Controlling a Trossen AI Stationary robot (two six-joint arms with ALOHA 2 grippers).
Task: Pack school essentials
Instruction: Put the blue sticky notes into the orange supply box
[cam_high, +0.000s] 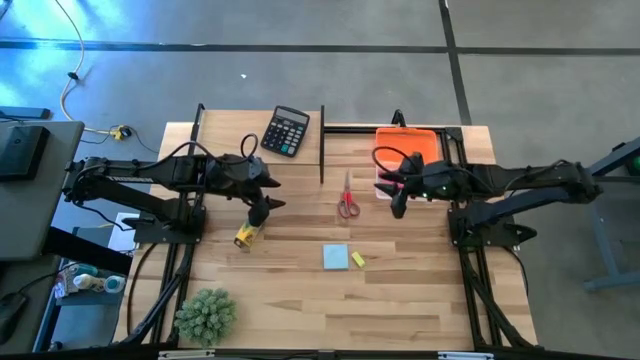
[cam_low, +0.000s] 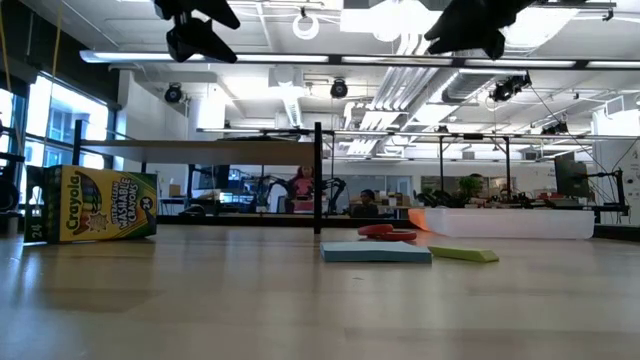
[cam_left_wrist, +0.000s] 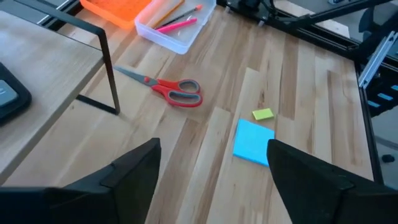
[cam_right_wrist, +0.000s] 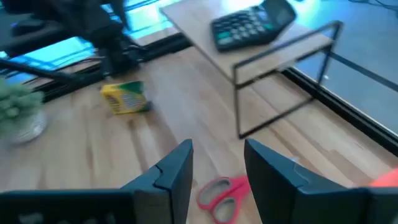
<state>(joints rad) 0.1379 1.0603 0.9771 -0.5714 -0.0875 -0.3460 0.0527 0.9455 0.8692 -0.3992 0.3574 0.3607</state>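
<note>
The left gripper (cam_high: 262, 208) is held above the table with fingers (cam_left_wrist: 134, 171) spread and nothing between them; a yellow crayon box (cam_high: 245, 236) lies just below. The right gripper (cam_high: 398, 207) is also raised, its fingers (cam_right_wrist: 174, 171) parted and empty, with the red-handled scissors (cam_high: 346, 203) beside them. The blue note pad (cam_high: 336, 257) and small yellow block (cam_high: 358, 259) lie farther out.
</note>
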